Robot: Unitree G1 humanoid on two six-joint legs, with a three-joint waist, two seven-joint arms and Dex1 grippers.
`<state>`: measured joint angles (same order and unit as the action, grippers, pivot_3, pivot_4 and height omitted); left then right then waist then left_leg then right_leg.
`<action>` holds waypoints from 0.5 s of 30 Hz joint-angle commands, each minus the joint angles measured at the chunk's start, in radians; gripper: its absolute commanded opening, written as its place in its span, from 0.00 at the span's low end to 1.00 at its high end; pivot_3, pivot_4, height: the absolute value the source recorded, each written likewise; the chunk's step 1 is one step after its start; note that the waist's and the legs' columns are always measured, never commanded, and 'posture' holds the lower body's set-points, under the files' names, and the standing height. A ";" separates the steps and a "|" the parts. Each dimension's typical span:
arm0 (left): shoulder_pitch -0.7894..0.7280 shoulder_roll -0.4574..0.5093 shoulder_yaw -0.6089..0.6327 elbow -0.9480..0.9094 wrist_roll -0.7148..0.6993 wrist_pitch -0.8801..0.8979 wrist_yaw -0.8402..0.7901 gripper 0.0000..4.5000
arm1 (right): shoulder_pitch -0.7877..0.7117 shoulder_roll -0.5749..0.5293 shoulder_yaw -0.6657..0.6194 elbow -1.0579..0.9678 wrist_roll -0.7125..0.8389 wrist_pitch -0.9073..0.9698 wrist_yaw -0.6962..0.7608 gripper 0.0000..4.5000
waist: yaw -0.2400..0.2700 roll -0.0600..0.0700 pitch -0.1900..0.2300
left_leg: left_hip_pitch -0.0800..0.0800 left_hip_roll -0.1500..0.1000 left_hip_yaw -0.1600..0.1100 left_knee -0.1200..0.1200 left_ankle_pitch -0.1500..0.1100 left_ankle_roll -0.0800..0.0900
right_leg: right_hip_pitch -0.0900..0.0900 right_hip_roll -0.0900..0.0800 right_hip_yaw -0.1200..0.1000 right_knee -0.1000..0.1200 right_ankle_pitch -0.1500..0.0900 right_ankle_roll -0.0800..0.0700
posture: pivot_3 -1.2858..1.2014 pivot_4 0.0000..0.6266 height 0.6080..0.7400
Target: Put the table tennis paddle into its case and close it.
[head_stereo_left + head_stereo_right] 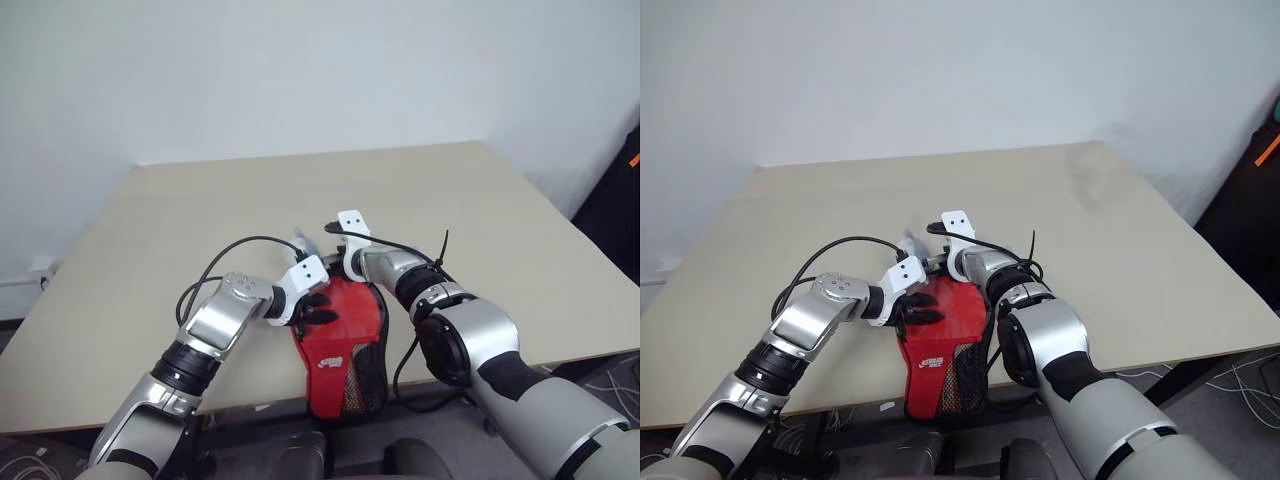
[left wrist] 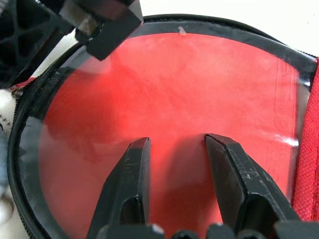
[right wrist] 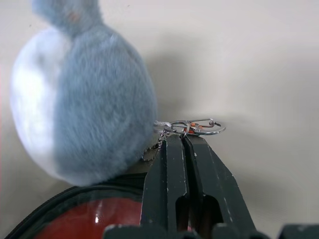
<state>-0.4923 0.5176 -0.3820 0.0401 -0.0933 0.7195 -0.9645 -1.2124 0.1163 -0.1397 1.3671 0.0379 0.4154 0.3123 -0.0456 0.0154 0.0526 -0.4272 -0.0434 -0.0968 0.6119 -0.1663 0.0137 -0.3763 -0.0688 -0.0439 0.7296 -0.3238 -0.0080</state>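
A beige table [image 1: 1090, 250] stands against a white wall, and the case [image 1: 940, 345] lies at its near edge, red showing through its clear side, with its narrow end and a black mesh panel hanging past the edge. The left gripper [image 1: 915, 305] rests its 2 black fingers on the case's round part. The right gripper [image 1: 930, 262] sits at the case's far rim, beside a pale blue-grey plush toy.
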 commanded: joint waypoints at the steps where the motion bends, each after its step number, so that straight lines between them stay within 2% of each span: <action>1: 0.059 0.014 -0.072 0.063 0.031 0.057 -0.002 0.39 | -0.043 -0.121 -0.032 -0.064 0.003 -0.075 -0.099 0.01 | 0.003 0.001 0.001 | 0.000 0.000 0.000 -0.001 0.000 0.000 | 0.000 0.000 0.000 0.000 0.000 0.000 | 0.52 0.00 0.61; 10: 0.055 0.007 -0.076 0.070 0.033 0.055 -0.004 0.39 | -0.028 -0.230 -0.038 -0.073 -0.007 -0.018 -0.085 0.01 | 0.034 0.003 0.008 | -0.003 -0.007 0.000 -0.014 0.000 0.000 | 0.002 -0.002 0.005 -0.003 0.000 0.000 | 0.52 0.00 0.61; 15: 0.048 -0.013 -0.064 0.082 0.024 0.048 0.003 0.39 | -0.009 -0.276 -0.044 -0.081 0.014 0.090 0.000 0.01 | 0.042 0.007 0.011 | -0.008 -0.017 -0.001 -0.028 0.000 -0.001 | 0.001 -0.005 0.010 -0.010 0.000 -0.001 | 0.52 0.00 0.61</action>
<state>-0.4849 0.5010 -0.3849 0.0485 -0.0937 0.7195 -0.9590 -1.2028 -0.1036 -0.1822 1.3665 0.0485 0.5045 0.3232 -0.0032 0.0228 0.0640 -0.4365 -0.0610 -0.0966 0.5778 -0.1668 0.0130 -0.3757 -0.0740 -0.0327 0.7157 -0.3242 -0.0085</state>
